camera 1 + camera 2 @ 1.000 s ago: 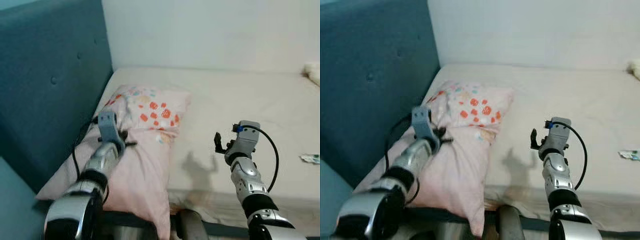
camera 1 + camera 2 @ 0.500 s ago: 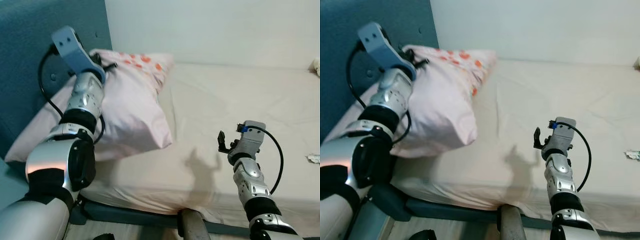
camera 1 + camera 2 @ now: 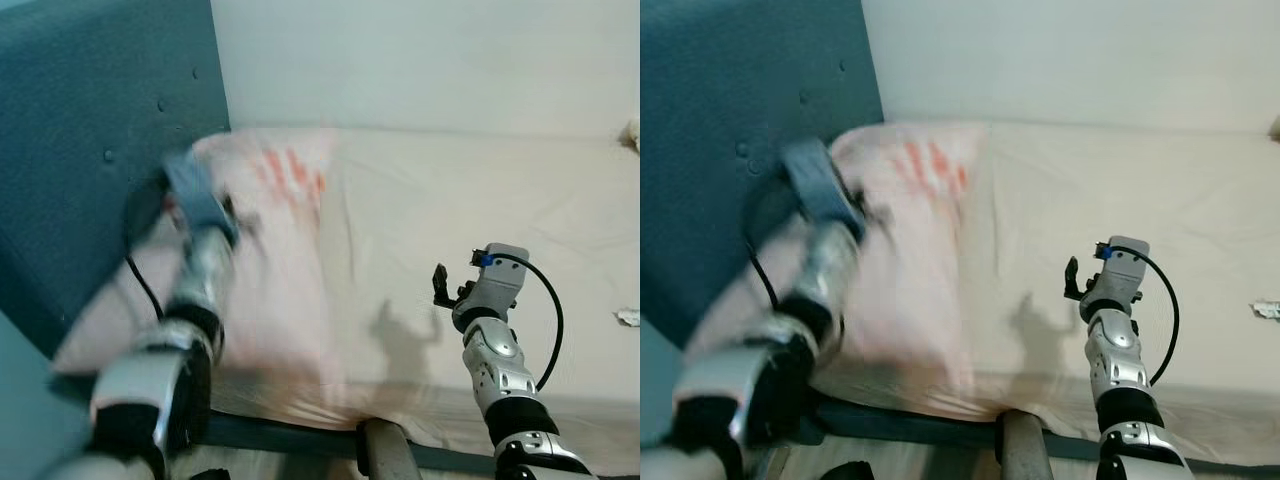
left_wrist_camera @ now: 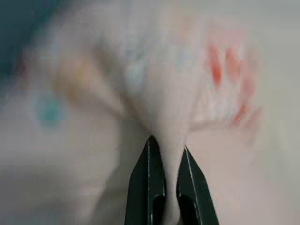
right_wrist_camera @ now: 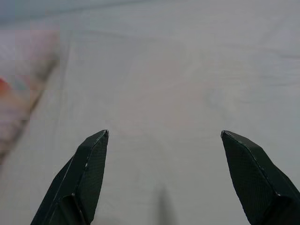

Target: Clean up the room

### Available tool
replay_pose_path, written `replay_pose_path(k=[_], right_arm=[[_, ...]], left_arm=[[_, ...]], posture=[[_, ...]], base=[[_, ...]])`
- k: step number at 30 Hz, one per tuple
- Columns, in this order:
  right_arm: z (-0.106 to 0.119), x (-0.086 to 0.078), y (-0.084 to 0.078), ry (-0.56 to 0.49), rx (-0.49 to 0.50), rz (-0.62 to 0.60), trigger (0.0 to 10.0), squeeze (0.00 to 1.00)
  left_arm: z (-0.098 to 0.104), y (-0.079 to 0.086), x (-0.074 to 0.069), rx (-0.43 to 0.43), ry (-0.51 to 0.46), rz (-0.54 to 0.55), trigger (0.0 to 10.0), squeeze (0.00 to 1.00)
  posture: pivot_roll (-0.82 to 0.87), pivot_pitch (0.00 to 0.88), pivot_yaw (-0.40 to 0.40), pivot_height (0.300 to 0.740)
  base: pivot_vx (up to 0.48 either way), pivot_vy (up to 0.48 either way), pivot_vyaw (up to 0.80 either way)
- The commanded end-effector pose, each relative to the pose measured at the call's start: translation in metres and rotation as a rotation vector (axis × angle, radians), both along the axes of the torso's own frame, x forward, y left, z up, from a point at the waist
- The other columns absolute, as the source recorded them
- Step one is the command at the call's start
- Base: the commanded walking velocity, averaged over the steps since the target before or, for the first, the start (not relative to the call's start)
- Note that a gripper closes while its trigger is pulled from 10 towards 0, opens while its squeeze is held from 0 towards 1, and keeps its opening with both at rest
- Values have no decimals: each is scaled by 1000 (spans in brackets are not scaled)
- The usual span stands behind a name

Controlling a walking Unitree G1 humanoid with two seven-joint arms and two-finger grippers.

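Pink cotton pillow (image 3: 275,260) with orange-red printed patches lies at the head end of the cream-sheeted bed (image 3: 500,210), its far side against the teal padded headboard (image 3: 90,150). It is blurred in both eye views, as is the silver left arm reaching over it. The left claw (image 4: 168,154) is clamped on a pinched fold of the pillow's fabric: in the left wrist view the two black fingers (image 4: 150,173) stand close together with a ridge of pink cloth squeezed between them, and the cloth fans out beyond the tips toward the orange-red marks. In the eye views that claw sits on the upper part of the pillow, near the headboard.

The right claw (image 5: 164,140) hovers over the bare sheet, well apart from the pillow, its fingers (image 5: 89,168) spread wide with nothing between them. The right arm rises from the near edge of the bed and casts a shadow on the sheet just beside it. A small pale scrap (image 3: 628,317) lies on the sheet at the far right edge; what it is cannot be told. A plain white wall (image 3: 420,60) stands behind the bed.
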State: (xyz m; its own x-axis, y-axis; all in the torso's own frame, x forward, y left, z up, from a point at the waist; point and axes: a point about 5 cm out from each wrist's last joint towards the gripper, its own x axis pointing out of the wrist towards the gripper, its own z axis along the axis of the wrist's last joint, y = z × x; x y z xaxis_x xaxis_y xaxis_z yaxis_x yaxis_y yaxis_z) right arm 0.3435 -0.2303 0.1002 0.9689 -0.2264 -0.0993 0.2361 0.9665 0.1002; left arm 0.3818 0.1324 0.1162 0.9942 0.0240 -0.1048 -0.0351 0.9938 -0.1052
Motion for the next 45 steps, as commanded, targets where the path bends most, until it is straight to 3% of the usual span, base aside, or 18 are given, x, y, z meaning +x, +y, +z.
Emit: replay_pose_path(k=[1,6,8,14,20,21,23,26,31,33,35,37,39,40,41,42,43,45], right_arm=[[-4,-3,0,20,14,0,10000,0],[-6,-6,-3,22,11,-4,10000,0],[-6,-7,-4,23,10,-6,10000,0],[-6,-9,-3,27,10,-9,10000,0],[-8,-10,-3,32,9,-9,10000,0],[-8,-10,-3,34,9,-9,10000,0],[-8,-10,-3,35,8,-8,10000,0],[-7,-8,0,37,7,0,10000,0],[-7,-7,2,38,7,6,10000,0],[-6,-5,2,40,5,10,10000,0],[-6,-4,1,41,5,10,10000,0],[-5,-4,1,41,4,10,10000,0],[-5,-5,-2,40,4,6,10000,0],[-5,-5,-2,40,4,6,10000,0],[-5,-5,-4,39,4,3,10000,0],[-5,-6,-5,40,3,2,10000,0],[-6,-7,-6,41,2,0,10000,0],[-6,-7,-6,42,2,0,10000,0]], left_arm=[[4,2,2,51,-17,-15,10000,0],[-10,0,-3,-50,57,25,10000,0],[-9,-11,-3,-76,64,-14,10000,0],[-2,-36,-2,-58,37,-133,10000,0],[6,-43,1,-18,0,-191,10000,0],[10,-43,2,-4,-17,-200,10000,1000],[15,-41,4,36,-38,-203,10000,1000],[31,-28,11,195,-116,-182,10000,1000],[42,-19,15,219,-153,-170,10000,1000],[60,-4,19,347,-228,-248,10000,1000],[64,0,20,394,-246,-277,10000,1000],[69,3,19,428,-267,-355,10000,1000],[67,9,9,508,-277,-646,10000,1000],[67,9,9,508,-277,-646,10000,1000],[61,15,1,582,-249,-802,10000,1000],[49,26,-10,705,-169,-982,10000,463],[38,39,-19,788,-75,-1096,10000,86],[31,48,-25,826,-4,-1161,10000,86]], posture=[[-92,41,37,527],[-96,44,38,527],[-103,46,44,527],[-109,53,46,527],[-109,54,42,527],[-106,53,39,527],[-103,53,37,527],[-97,49,32,527],[-95,46,29,527],[-84,36,25,527],[-84,36,25,527],[-83,33,25,527],[-80,27,24,527],[-80,27,24,527],[-78,27,25,527],[-75,25,24,527],[-70,22,23,527],[-70,22,23,527]], base=[[0,0,0],[0,0,0],[0,0,0],[0,0,0],[0,0,0],[0,0,0],[0,0,0],[0,0,0],[0,0,0],[0,0,0],[0,0,0],[0,0,0],[0,0,0],[0,0,0],[0,0,0],[0,0,0],[0,0,0],[0,0,0]])
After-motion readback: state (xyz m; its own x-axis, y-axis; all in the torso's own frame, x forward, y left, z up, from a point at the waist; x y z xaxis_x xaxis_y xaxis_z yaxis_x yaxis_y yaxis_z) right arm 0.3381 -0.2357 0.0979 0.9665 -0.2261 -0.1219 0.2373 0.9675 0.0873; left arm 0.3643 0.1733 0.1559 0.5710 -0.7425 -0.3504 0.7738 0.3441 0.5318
